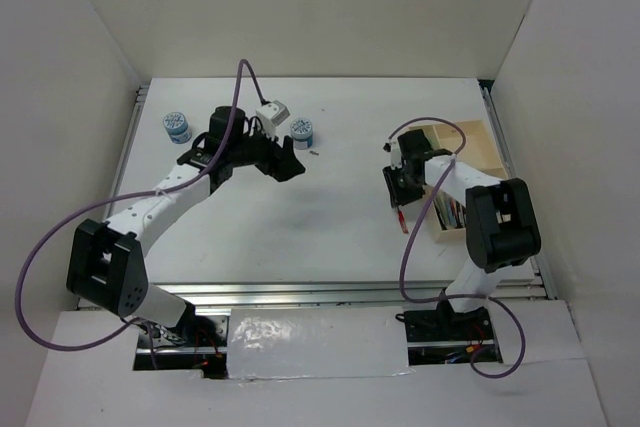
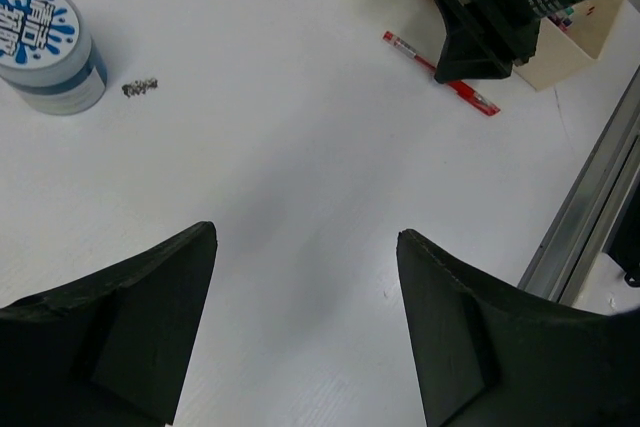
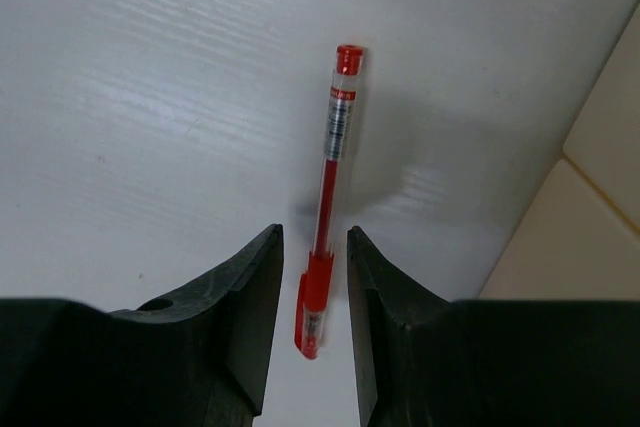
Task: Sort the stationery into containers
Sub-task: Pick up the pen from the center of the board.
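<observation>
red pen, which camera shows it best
Right wrist: the red pen lies whole between the right hand's fingers. Left wrist shows it partly hidden behind that hand; top view shows only a red sliver.

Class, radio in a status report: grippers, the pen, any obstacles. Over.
Left gripper open, empty. Right gripper closing, straddling red pen lying flat beside wooden tray, not clamped. Nothing blocking the pen.

Tray contents indistinct, perhaps pens.
</observation>
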`<state>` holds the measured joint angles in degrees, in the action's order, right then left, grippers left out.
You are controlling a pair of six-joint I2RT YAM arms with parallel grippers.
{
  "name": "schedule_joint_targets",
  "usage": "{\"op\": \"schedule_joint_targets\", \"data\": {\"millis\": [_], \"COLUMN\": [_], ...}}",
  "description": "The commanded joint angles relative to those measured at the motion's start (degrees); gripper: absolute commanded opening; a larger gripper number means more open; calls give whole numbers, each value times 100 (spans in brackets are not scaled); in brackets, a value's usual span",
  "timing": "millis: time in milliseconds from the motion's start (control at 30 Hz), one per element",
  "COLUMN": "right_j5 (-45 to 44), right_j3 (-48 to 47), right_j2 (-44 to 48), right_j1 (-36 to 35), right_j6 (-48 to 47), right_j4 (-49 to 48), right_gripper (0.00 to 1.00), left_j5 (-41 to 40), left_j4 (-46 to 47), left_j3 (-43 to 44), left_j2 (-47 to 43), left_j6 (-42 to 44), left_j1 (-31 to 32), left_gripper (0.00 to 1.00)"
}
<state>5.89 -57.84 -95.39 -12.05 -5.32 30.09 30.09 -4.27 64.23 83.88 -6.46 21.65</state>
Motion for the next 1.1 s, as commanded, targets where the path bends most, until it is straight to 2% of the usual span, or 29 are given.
{"op": "schedule_joint_targets", "data": {"millis": [0,100,133,200,267,367,500,633,667,733,767,833,867,967,1067], "right_j5": [-220,-299,-325,-334,-361,-361,-142,1139,1847,2510,3123,3558,3881,4297,4683], "right_j3": [-315,-394,-403,-473,-535,-701,-825,-1009,-1123,-1500,-1737,-1932,-2011,-1906,-1984], "right_j2": [-137,-374,-409,-506,-559,-682,-613,-138,-68,47,47,30,91,337,443], "right_j1": [-86,-95,-104,-122,-130,-131,-122,-157,-192,-244,-288,-402,-542,-754,-1298], "right_j6": [75,40,31,23,14,-13,-162,-469,-687,-829,-908,-997,-1014,-874,-874], "right_j4": [-284,-284,-293,-284,-232,-82,58,504,716,1314,1542,2035,2176,2107,2317], "right_gripper": [39,37,33,31,20,15,5,0,0,0,0,0,0,0,0], "left_j5": [-82,-12,41,137,199,445,560,831,989,973,868,719,509,226,-194], "left_j4": [-126,-179,-162,-179,-179,-485,-1075,-1076,-1058,-796,-673,-461,-426,-180,285], "left_j3": [-77,-173,-261,-331,-463,-534,-568,-1025,-1131,-1570,-1719,-2089,-2211,-2335,-2589], "left_j2": [-275,-398,-433,-547,-670,-793,-1030,-1566,-1828,-2294,-2445,-2796,-2859,-2965,-3009], "left_j6": [-92,-31,13,179,285,584,1918,3165,3751,4273,4806,5380,5957,6559,7033], "left_j1": [23,23,15,23,23,67,383,515,568,700,892,1156,1471,1920,2298], "left_gripper": [85,85,85,84,83,82,82,80,80,77,76,71,70,69,66]}}
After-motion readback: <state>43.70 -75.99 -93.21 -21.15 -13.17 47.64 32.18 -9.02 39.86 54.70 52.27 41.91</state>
